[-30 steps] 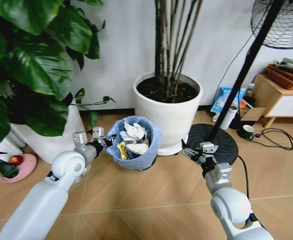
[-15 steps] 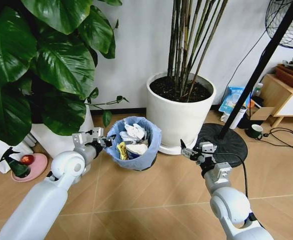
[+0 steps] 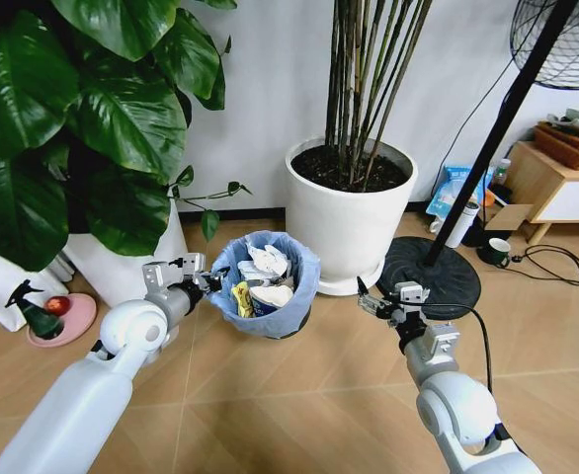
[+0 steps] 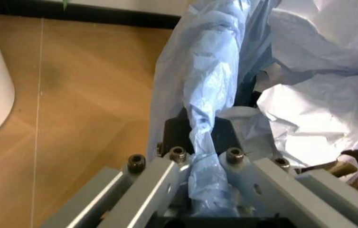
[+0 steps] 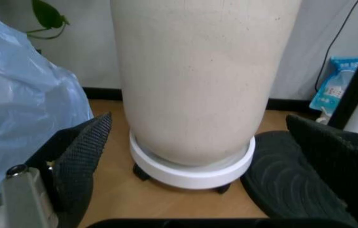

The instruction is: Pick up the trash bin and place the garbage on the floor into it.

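Clamped on the trash bin [image 3: 267, 283] rim, the left gripper [image 3: 208, 278] needed a level carry, while the right gripper [image 3: 380, 302] hovered agape.

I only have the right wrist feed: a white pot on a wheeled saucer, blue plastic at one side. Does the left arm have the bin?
Observer: Yes. The left wrist view shows the left gripper shut on the trash bin, clamping its bag-covered rim.
Operator: Anything in the bin yet?
Observer: It holds garbage: crumpled white paper, a yellow scrap and a small white cup.
Operator: Where's my right gripper relative to it?
Observer: In the head view the right gripper is open and empty, beside the bin, between it and the black fan base, in front of the white pot.
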{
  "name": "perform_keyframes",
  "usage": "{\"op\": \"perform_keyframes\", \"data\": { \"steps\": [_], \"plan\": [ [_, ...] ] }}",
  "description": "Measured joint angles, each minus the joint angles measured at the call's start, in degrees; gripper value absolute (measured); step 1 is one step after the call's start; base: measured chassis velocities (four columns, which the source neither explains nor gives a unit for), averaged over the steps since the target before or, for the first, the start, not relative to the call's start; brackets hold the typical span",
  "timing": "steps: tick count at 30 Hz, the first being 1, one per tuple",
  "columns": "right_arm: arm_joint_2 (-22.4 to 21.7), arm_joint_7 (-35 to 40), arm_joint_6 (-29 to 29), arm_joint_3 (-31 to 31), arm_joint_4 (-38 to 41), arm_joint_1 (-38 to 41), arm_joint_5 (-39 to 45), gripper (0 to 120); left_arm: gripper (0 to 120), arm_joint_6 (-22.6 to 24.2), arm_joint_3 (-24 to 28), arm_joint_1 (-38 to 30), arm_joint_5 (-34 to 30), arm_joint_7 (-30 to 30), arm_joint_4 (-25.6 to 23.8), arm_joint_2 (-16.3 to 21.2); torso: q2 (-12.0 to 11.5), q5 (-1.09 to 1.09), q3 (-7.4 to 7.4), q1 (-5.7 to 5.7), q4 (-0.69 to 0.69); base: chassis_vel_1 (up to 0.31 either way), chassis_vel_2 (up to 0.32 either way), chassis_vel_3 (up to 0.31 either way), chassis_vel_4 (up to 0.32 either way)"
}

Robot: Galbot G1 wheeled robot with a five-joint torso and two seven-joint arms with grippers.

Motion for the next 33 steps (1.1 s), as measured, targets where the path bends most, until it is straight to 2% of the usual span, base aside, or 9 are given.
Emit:
{"op": "perform_keyframes", "data": {
  "steps": [33],
  "plan": [
    [0.9,-0.7,1.0,0.1,1.4,-2.2,-1.9,100,0,-0.2,-0.3,1.1,-0.2,-0.1,-1.1,0.7,0.0,0.01,0.0,0.0,-0.02,0.144,-0.15,-0.151,0.153]
  ]
}}
